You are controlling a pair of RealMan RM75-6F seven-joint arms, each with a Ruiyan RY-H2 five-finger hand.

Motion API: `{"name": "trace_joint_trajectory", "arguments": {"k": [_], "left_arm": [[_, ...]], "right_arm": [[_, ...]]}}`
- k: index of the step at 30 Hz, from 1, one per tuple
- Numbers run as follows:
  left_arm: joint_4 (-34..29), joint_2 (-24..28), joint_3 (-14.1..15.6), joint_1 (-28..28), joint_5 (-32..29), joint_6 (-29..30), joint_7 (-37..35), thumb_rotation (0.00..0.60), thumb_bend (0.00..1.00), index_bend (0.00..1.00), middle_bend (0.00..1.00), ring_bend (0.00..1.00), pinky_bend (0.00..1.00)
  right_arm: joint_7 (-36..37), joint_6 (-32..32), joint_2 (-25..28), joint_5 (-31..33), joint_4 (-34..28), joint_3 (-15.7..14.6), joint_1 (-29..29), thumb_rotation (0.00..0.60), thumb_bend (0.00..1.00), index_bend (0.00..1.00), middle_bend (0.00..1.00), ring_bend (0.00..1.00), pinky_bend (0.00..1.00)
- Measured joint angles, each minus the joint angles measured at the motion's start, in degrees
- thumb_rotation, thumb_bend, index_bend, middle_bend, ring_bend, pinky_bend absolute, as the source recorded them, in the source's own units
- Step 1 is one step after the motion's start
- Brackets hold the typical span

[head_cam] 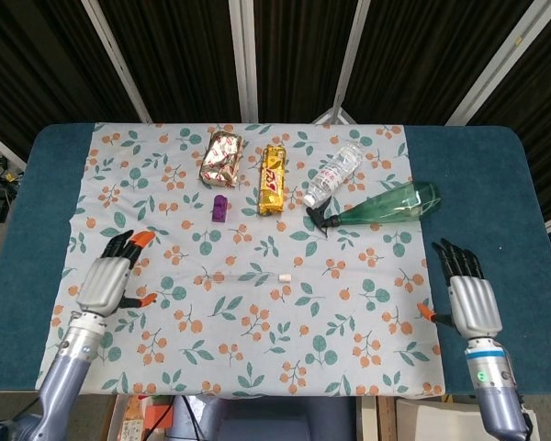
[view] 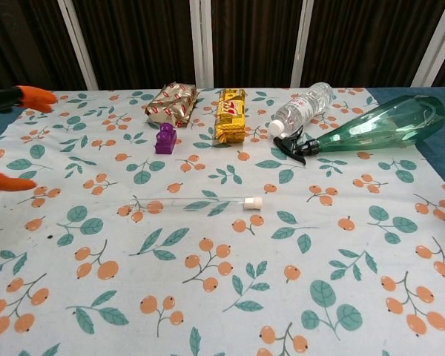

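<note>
A clear tube (head_cam: 243,275) with a white cap lies flat on the flowered cloth (head_cam: 349,358) near the middle of the table (head_cam: 496,184), touched by neither hand. The left hand (head_cam: 110,278) hangs over the cloth's left part, well apart from the tube, fingers spread and holding nothing. The right hand (head_cam: 466,289) hovers over the bare blue tabletop at the right, fingers apart, also holding nothing. Behind the tube lie a purple block (head_cam: 220,207), a gold snack bar (head_cam: 274,179), a foil packet (head_cam: 222,156), a water bottle (head_cam: 333,173) and a green spray bottle (head_cam: 376,207) on its side.
</note>
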Motion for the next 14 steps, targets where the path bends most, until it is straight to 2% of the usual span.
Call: {"name": "trace_joint_trajectory", "arguments": {"k": [8, 14], "left_arm": [[0.4, 7.0, 8.4, 10.3, 12.1, 9.2, -7.0, 0.600, 0.18, 0.00, 0.08, 0.00, 0.00], [3.6, 9.5, 10.2, 14.6, 15.4, 12.5, -10.0, 0.600, 0.18, 0.00, 0.07, 0.00, 0.00]], "right_arm": [[3.9, 6.9, 2.3, -7.4, 2.7, -4.6, -6.2, 0.600, 0.21, 0.00, 0.00, 0.00, 0.00], [7.6, 12.4, 2.4, -13.1, 7.9, -5.7, -9.5, 0.600, 0.21, 0.00, 0.00, 0.00, 0.00]]}}
